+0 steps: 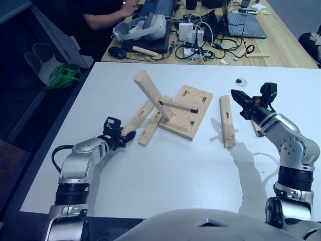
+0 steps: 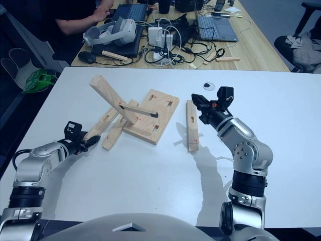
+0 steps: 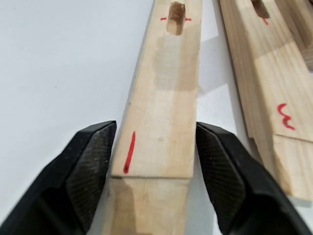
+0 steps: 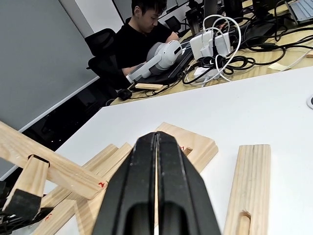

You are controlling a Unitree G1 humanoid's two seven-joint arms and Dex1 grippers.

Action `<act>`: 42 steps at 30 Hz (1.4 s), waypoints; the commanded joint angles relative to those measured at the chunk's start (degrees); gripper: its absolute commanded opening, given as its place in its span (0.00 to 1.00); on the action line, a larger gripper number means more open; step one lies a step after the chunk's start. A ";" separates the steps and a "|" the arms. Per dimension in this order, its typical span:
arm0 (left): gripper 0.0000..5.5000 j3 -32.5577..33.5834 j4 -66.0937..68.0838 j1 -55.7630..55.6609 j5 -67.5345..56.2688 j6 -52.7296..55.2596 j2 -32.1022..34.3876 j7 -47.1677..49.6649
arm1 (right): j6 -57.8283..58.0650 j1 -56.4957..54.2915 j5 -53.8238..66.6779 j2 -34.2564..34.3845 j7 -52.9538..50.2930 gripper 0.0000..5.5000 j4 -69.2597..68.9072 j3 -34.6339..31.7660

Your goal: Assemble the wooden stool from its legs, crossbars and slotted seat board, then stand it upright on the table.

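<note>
Left fingers [image 3: 88, 166] clasp leg [image 3: 161, 98]; white table [image 1: 175, 181], cluttered desk [image 1: 286, 55] beyond.

seat board [image 1: 186, 111] — slots up | leg [image 3: 161, 98] — flat, at its left

I'm working over a white table [image 1: 165, 186] that takes up most of my head view. Behind its far edge stands a light wooden desk [image 1: 291, 52] crowded with an open laptop [image 1: 246, 22], a white headset [image 1: 140, 27], a black mouse [image 1: 117, 51] and tangled cables [image 1: 200, 47]. Off to my left the floor [image 1: 20, 100] is dark, with a green bag [image 1: 62, 75] just beside the table corner. A grey wall panel [image 4: 44, 58] runs along that side, and a black office chair [image 4: 105, 41] is by the desk.
</note>
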 commanded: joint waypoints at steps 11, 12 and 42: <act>0.37 9.53 5.59 -7.75 -0.24 -8.53 -6.95 12.66 | -5.48 -13.78 1.76 0.52 -8.70 0.00 7.48 -8.53; 0.37 11.12 5.81 -9.90 -0.38 -10.85 -7.02 14.12 | -4.63 -14.78 2.70 0.48 -8.91 0.00 7.15 -8.75; 0.37 -4.49 -2.47 -34.11 9.95 -55.04 0.43 -2.85 | 1.06 -35.95 29.97 2.89 -1.79 0.62 -0.74 -2.89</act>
